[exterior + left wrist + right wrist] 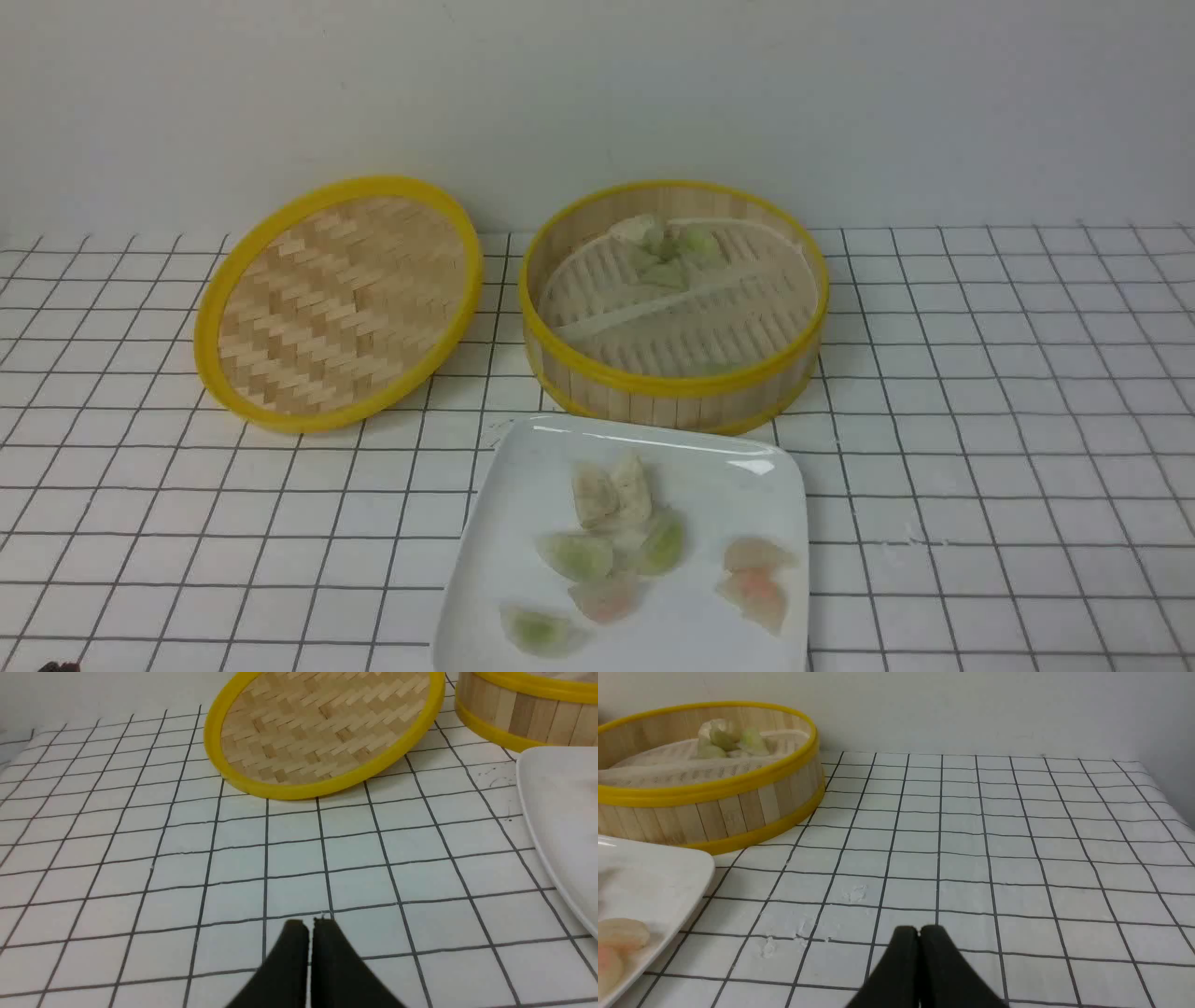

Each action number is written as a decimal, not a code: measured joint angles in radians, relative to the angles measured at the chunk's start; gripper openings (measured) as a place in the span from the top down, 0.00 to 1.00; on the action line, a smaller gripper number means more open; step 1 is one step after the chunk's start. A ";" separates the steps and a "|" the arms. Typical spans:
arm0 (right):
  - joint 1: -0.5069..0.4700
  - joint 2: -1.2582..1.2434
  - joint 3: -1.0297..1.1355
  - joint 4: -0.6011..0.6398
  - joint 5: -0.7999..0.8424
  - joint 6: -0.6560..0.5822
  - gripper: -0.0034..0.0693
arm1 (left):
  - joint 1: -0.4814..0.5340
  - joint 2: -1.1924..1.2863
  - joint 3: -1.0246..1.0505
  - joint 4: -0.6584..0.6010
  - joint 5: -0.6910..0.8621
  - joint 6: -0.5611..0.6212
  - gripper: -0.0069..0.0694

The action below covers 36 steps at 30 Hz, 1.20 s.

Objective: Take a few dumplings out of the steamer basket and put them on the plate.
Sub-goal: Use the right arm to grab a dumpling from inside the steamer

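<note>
Both are closed tight and empty: the left end effector (308, 924) and the right end effector (919, 929). Between them lies the plate (504, 560) with dumplings (571, 555); the steamer basket (672, 397) sits ahead, past it.

This looks like a staged test setup, more lab than kitchen. The table (990, 448) wears a white cloth (140, 485) with a black grid and backs onto a plain pale wall (597, 93).
</note>
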 joint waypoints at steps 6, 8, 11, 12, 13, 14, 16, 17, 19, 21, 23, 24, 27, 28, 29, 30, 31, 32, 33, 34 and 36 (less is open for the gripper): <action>0.000 0.000 0.000 0.000 0.000 0.000 0.97 | 0.000 0.000 0.000 0.000 0.000 0.000 0.92; 0.000 0.000 0.000 0.000 0.000 0.000 0.97 | 0.000 0.000 0.000 0.000 0.000 0.000 0.92; 0.000 0.000 0.000 0.000 0.000 0.000 0.97 | 0.000 0.000 0.000 0.000 0.000 0.000 0.92; 0.000 0.000 0.000 0.000 0.000 0.000 0.97 | 0.000 0.000 0.000 0.000 0.000 0.000 0.92; 0.000 0.000 0.000 0.000 0.000 0.006 0.97 | 0.000 0.000 0.000 0.000 0.000 0.000 0.92; 0.000 0.000 0.000 0.000 0.000 0.006 0.97 | 0.000 0.000 0.000 0.000 0.000 0.000 0.92; 0.000 0.000 0.000 0.000 0.000 0.006 0.97 | 0.000 0.000 0.000 0.000 0.000 0.000 0.92; 0.000 0.000 0.000 0.000 0.000 0.006 0.97 | 0.000 0.000 0.000 0.000 0.000 0.000 0.92; 0.000 0.000 0.000 0.000 0.000 0.006 0.97 | 0.000 0.000 0.000 0.001 -0.001 0.000 0.92; 0.000 0.000 0.000 0.000 0.000 0.006 0.97 | 0.000 0.000 0.001 -0.021 -0.034 -0.018 0.92; 0.000 0.000 0.000 0.000 0.000 0.006 0.97 | 0.000 0.000 0.001 -0.099 -0.100 -0.065 0.92; 0.000 0.000 0.000 0.000 0.000 0.006 0.97 | 0.000 0.000 0.001 -0.147 -0.144 -0.099 0.92; 0.000 0.000 0.000 0.000 0.000 0.006 0.97 | 0.000 0.000 0.001 -0.309 -0.252 -0.169 0.92; 0.000 0.000 0.000 0.000 0.000 0.006 0.97 | 0.000 0.000 0.001 -0.371 -0.300 -0.190 0.92; 0.000 0.000 0.000 0.000 0.000 0.006 0.97 | 0.000 0.000 0.001 -0.433 -0.352 -0.208 0.92; 0.000 0.000 0.000 0.000 0.000 0.006 0.97 | 0.000 0.000 0.001 -0.492 -0.404 -0.220 0.92; 0.000 0.000 0.000 0.000 0.000 0.006 0.97 | 0.000 0.000 0.001 -0.571 -0.480 -0.227 0.92; 0.000 0.000 0.000 0.000 0.000 0.006 0.97 | 0.000 0.000 0.001 -0.613 -0.529 -0.230 0.92; 0.000 0.000 0.000 0.000 0.000 0.006 0.97 | 0.000 0.000 0.001 -0.660 -0.595 -0.232 0.92; 0.000 0.000 0.000 0.003 -0.002 0.007 0.97 | 0.000 0.000 0.001 -0.690 -0.649 -0.236 0.92; 0.000 0.000 0.003 0.042 -0.029 0.031 0.97 | 0.000 0.000 -0.021 -0.736 -0.740 -0.252 0.92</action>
